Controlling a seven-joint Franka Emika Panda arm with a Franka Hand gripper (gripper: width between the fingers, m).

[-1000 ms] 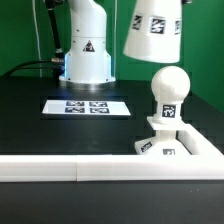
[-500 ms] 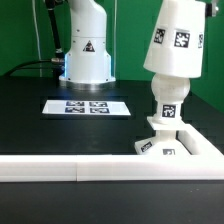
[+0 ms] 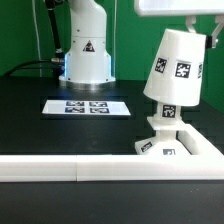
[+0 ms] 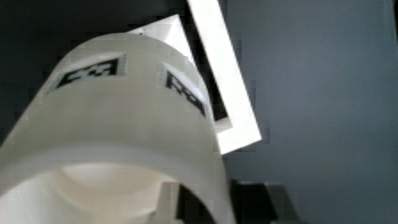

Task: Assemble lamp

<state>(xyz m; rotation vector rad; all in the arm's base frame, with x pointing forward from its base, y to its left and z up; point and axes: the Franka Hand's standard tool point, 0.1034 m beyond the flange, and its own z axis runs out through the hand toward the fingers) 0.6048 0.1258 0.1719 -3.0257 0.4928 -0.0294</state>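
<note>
Exterior view: the arm's wrist fills the upper right, directly above the shade (image 3: 176,66); the gripper (image 3: 198,22) is closed on the shade. The shade sits over the bulb neck (image 3: 167,112) on the base (image 3: 165,146) at the counter's (image 3: 60,135) right, its long axis tilted, narrow end up.

Shade (image 3: 176,66) hides bulb; gripper cropped at frame top

Exterior view faces the arm's base across the surface (image 3: 30,100), low and near. Wrist view looks down, close. Both show the shade (image 3: 176,65) (image 4: 125,120).
</note>
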